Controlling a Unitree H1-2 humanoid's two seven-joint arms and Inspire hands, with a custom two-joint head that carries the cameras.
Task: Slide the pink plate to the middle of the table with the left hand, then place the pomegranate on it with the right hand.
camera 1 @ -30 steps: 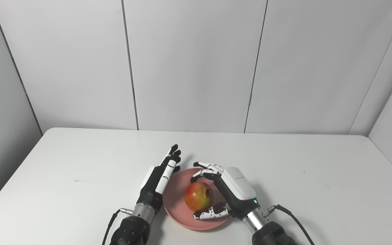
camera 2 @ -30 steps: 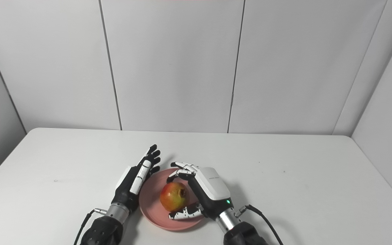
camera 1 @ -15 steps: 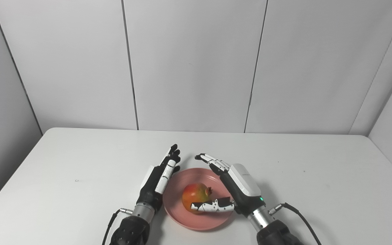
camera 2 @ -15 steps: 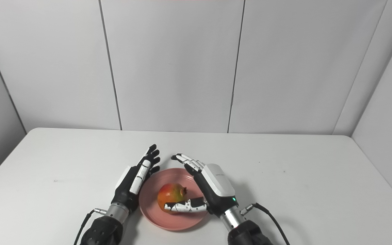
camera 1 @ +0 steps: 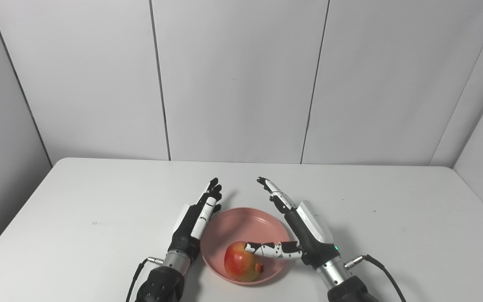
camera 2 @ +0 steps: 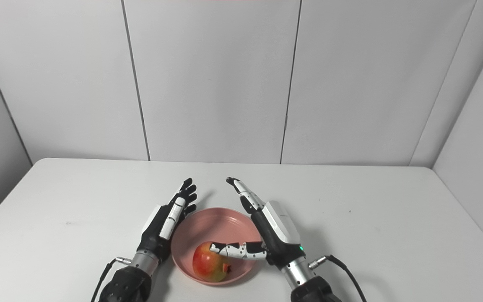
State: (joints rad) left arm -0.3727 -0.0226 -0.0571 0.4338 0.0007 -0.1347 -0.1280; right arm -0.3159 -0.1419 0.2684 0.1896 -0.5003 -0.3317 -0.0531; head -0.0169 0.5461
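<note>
A pink plate (camera 1: 241, 222) lies on the white table (camera 1: 99, 201) near the front edge, about mid-width. The red and yellow pomegranate (camera 1: 242, 266) rests in the plate's near part, free of any grasp. My right hand (camera 1: 304, 230) stands open at the plate's right rim, fingers stretched away from me and thumb reaching over the fruit. My left hand (camera 1: 193, 222) is open too, held edge-on against the plate's left rim with straight fingers. In the right eye view the pomegranate (camera 2: 209, 266) sits likewise in the plate (camera 2: 212, 222).
Grey wall panels (camera 1: 241, 79) close off the table at the back and sides. Cables (camera 1: 371, 262) trail from both wrists near the front edge. Bare tabletop stretches to the left, right and behind the plate.
My right hand has let go of the pomegranate, spread its fingers and drawn off to the right. The fruit has rolled toward the plate's near rim. The left hand has stayed put.
</note>
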